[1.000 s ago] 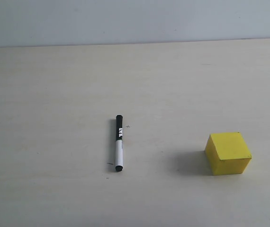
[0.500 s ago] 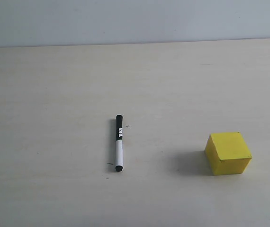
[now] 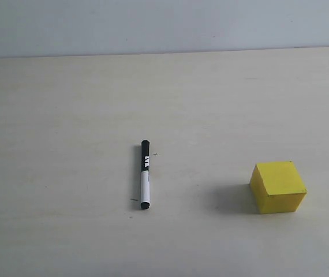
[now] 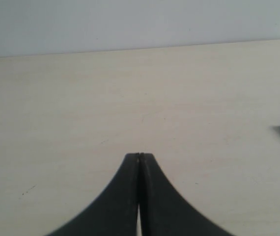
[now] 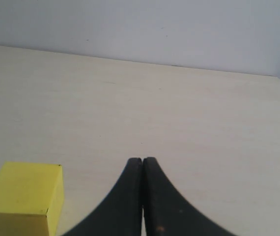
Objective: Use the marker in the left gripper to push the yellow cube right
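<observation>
Marker (image 3: 145, 175), white-barrelled and black-capped, is lying left of the yellow cube (image 3: 277, 187); we are seeing left gripper (image 4: 139, 156) and right gripper (image 5: 142, 160) clenched empty.

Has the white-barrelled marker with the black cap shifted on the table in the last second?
No. The white-and-black marker lies at the same spot, same gap left of the bright yellow cube.

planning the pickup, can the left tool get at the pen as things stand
Probably yes: the pen lies alone, the block well apart. The left tool is shut and empty, so it must open first.
</observation>
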Robot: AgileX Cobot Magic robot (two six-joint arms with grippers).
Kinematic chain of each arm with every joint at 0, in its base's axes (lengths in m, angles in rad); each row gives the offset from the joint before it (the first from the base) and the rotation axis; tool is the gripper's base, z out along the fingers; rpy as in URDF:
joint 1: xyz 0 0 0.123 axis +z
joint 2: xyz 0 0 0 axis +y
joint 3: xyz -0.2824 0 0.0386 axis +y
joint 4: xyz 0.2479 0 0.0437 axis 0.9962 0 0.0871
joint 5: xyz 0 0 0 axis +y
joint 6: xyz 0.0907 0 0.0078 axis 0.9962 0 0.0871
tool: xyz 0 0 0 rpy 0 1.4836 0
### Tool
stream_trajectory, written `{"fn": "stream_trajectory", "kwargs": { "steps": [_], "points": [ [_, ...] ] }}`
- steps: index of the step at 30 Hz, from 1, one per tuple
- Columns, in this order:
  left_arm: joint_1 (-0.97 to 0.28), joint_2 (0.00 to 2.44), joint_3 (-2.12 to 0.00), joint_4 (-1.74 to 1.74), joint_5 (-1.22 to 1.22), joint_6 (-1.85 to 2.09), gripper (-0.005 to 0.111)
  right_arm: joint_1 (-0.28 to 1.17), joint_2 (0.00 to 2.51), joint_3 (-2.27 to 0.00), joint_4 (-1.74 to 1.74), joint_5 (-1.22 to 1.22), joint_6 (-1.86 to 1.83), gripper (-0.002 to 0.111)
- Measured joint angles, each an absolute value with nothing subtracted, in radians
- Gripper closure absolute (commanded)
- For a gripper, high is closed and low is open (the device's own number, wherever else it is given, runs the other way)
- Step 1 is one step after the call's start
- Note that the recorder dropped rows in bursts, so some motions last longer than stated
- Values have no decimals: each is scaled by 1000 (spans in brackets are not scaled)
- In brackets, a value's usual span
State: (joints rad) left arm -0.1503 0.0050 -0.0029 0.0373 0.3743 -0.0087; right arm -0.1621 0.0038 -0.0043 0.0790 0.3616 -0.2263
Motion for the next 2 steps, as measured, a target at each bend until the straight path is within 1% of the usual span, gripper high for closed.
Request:
{"fn": "stream_trajectory", "kwargs": {
  "steps": [2],
  "points": [
    [-150, 5, -3, 37, 374, -9, 107, -162, 4, -4, 79, 362, -226, 108]
  ]
}}
